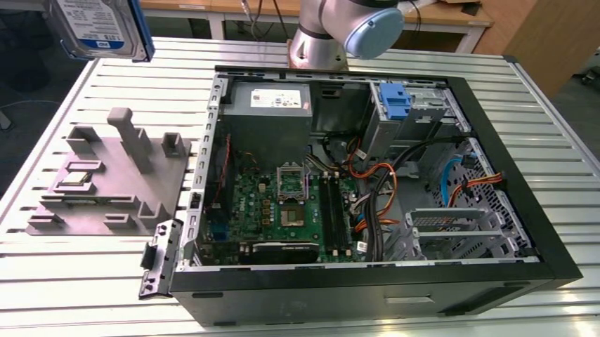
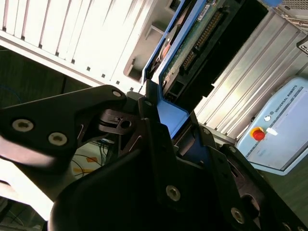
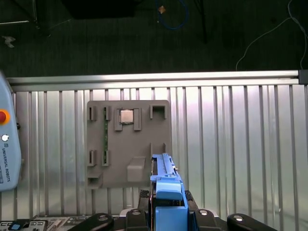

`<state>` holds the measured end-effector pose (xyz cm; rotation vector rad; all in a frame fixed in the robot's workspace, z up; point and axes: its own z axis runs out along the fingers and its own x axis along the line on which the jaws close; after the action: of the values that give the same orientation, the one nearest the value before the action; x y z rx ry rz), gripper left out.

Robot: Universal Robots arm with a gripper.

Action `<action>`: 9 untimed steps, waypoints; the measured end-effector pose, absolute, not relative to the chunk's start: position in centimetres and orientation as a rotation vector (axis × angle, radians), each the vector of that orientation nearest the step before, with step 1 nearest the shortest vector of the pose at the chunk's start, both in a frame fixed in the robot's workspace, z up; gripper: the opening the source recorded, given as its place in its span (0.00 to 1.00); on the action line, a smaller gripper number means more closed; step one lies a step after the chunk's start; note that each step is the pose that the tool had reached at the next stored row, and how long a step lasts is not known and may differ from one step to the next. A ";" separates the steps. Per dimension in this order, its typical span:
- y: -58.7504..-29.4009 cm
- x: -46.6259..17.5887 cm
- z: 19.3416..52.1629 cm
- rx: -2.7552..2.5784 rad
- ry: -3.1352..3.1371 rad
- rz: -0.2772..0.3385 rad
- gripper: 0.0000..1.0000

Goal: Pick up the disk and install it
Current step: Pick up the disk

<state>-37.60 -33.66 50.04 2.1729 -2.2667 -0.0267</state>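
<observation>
The disk (image 1: 98,28) hangs in the air above the table's far corner at the exterior view's left, its white-and-blue label facing the camera and blue rails along its sides. In the first wrist view the disk (image 3: 166,180) is seen edge-on over the grey fixture, its blue rail uppermost. In the second wrist view the disk (image 2: 192,43) shows its green circuit board and a blue rail. My gripper (image 3: 168,214) (image 2: 166,120) is shut on the disk, with black fingers (image 2: 154,144) clamped on either side of the blue rail.
An open computer case (image 1: 553,232) lies on the slatted table (image 1: 84,281), with a drive cage and blue latch (image 1: 398,102) at its far side. A grey fixture (image 1: 112,175) with upright posts stands at the exterior view's left. A control box (image 3: 7,144) sits beside the table.
</observation>
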 end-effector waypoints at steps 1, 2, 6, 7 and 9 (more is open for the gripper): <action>-33.8 -37.6 50.0 2.173 -2.267 -0.027 0.36; -34.0 -37.6 50.0 2.173 -2.267 -0.027 0.36; -34.8 -37.5 50.0 2.173 -2.267 -0.027 0.36; -35.0 -37.5 50.0 2.173 -2.267 -0.027 0.36; -35.3 -37.4 50.0 2.173 -2.267 -0.027 0.36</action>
<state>-37.43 -35.27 50.04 2.1729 -2.2666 -0.0266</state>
